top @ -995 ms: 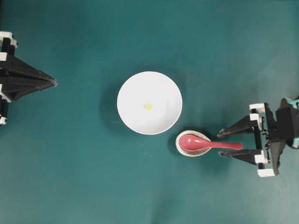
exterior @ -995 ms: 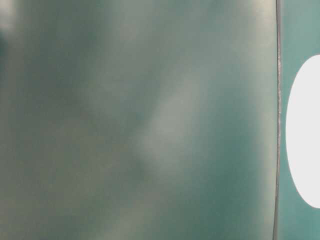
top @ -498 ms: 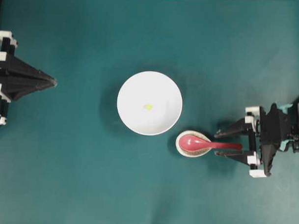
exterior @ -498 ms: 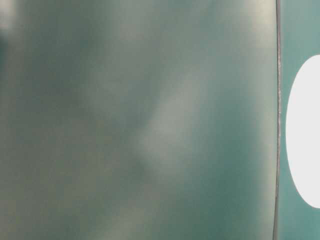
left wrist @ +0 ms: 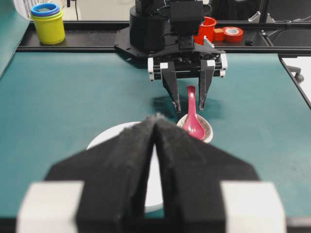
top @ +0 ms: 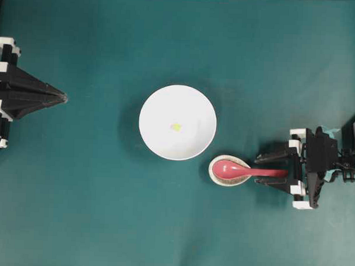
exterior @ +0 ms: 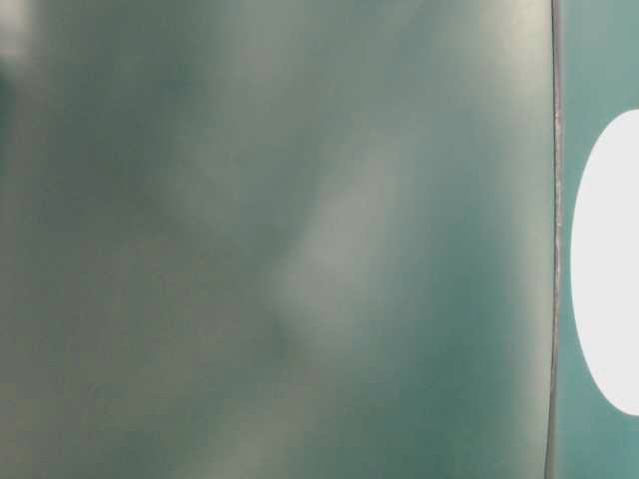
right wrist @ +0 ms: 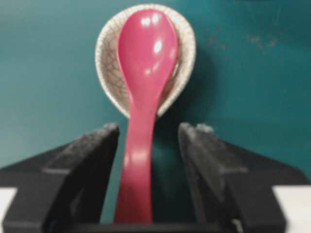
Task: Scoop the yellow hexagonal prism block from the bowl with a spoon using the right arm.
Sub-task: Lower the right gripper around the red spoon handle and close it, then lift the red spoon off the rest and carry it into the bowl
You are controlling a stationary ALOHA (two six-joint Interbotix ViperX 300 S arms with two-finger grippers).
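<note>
pink spoon (right wrist: pixel 143 97) handle partly hidden between spread right fingers (right wrist: pixel 90 160); left fingers (left wrist: pixel 141 160) pressed together.

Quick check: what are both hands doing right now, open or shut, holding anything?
Left hand: shut, holding nothing.
Right hand: open, its fingers either side of the spoon handle, not gripping it.

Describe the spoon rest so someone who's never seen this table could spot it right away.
Start at the big white bowl in the middle of the green table. Just off its lower right rim in the overhead view sits the spoon rest, holding the pink-red spoon. It is small, egg-shaped, crackled beige, unlike the plain glossy bowl.
</note>
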